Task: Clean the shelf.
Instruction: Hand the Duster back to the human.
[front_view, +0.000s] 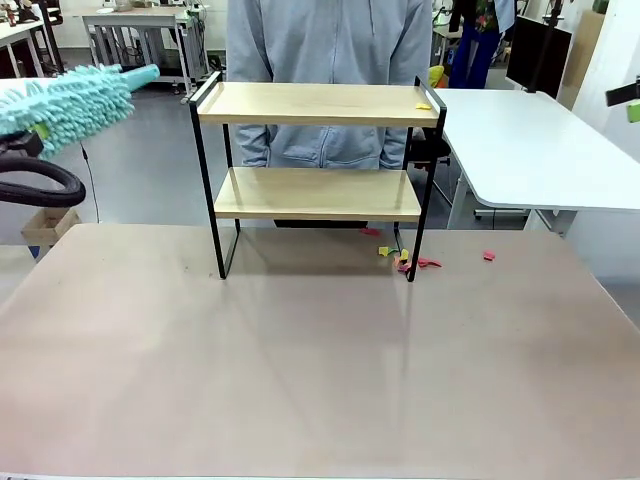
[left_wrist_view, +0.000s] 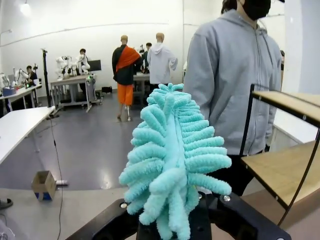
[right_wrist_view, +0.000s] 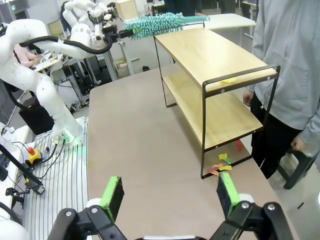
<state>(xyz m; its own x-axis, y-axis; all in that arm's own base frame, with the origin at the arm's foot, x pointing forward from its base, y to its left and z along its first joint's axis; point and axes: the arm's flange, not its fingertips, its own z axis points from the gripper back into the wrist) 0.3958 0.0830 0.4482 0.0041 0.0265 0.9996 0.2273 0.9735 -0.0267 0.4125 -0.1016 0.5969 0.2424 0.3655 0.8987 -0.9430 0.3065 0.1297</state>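
Left jaws (left_wrist_view: 172, 227) were clamped tight on the teal duster (front_view: 62, 103), upper left of frame, head pointing right along the shelf's long axis. Shelf (front_view: 318, 104) sat centre frame on the desk (front_view: 300, 360), just right of the duster tip, so my left arm was nearer. Yellow scrap (front_view: 424, 105) lay at the top board's right end. Right jaws (right_wrist_view: 170, 192) stood fully open, holding nothing.
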